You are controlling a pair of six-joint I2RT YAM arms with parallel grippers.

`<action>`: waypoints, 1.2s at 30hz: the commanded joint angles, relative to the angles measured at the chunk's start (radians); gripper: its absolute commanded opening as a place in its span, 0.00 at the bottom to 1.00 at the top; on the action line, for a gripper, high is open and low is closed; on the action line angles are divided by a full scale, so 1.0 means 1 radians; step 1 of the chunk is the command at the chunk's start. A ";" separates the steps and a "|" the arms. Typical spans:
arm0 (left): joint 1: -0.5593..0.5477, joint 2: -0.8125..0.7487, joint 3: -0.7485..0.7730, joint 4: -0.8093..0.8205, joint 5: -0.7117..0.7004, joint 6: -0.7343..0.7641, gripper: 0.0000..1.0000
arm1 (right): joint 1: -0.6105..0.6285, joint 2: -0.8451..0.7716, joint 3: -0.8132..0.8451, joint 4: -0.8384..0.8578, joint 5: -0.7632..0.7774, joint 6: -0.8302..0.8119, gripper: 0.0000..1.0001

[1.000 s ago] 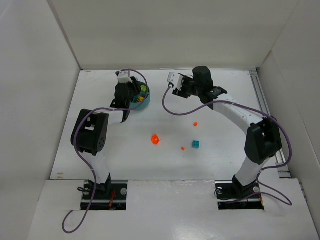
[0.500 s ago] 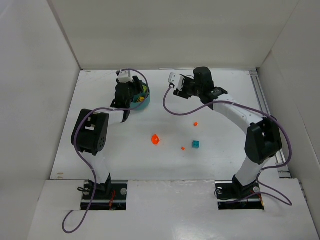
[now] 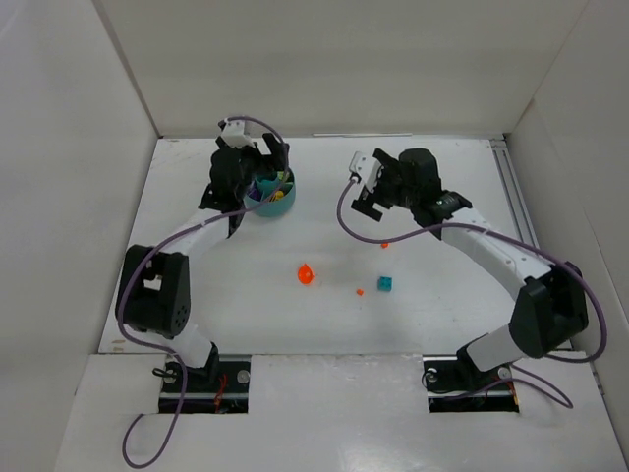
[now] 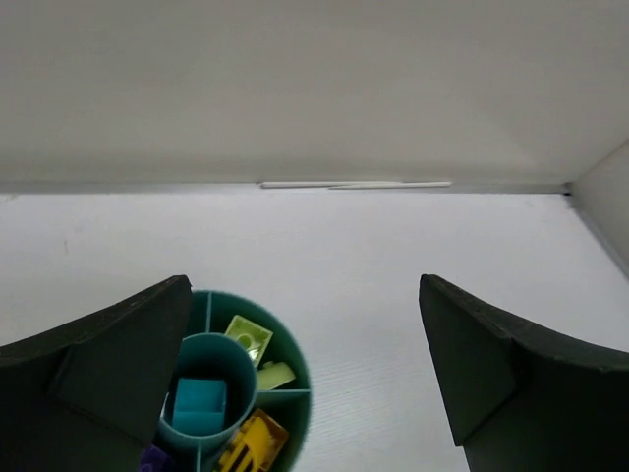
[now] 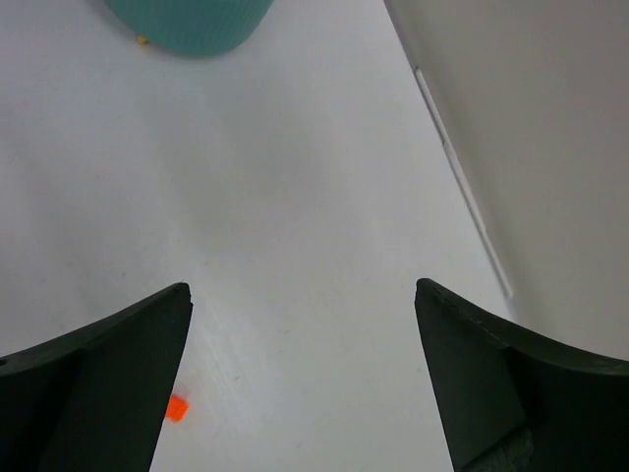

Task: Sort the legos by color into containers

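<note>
The teal bowl (image 3: 271, 195) stands at the back left of the table. Its centre cup holds a teal brick (image 4: 200, 404); the wedges around it hold lime bricks (image 4: 248, 336), a yellow one (image 4: 251, 444) and a purple bit (image 4: 152, 460). My left gripper (image 3: 263, 163) hovers over the bowl's far side, open and empty (image 4: 303, 283). On the table lie a larger orange lego (image 3: 307, 273), two tiny orange bits (image 3: 384, 244) (image 3: 360, 291) and a teal brick (image 3: 385, 283). My right gripper (image 3: 362, 200) is open and empty (image 5: 303, 287) right of the bowl, with an orange bit (image 5: 176, 406) by its left finger.
White walls close in the table at the back (image 3: 324, 69) and on both sides. A rail (image 3: 511, 197) runs along the right edge. The bowl's outer wall (image 5: 187, 25) shows at the top of the right wrist view.
Both grippers have opened wide. The left arm has risen over the bowl. The right arm has moved right and toward the near side, away from the bowl.
</note>
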 commanded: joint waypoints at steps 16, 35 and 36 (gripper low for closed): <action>-0.275 -0.661 -0.284 -0.611 -0.043 -0.344 1.00 | 0.276 -0.214 -0.469 -0.226 0.562 0.957 0.98; -0.303 -0.723 -0.370 -0.669 -0.074 -0.344 1.00 | 0.333 -0.156 -0.591 -0.100 0.664 1.254 0.55; -0.303 -0.723 -0.370 -0.669 -0.074 -0.344 1.00 | 0.333 -0.156 -0.591 -0.089 0.664 1.254 0.53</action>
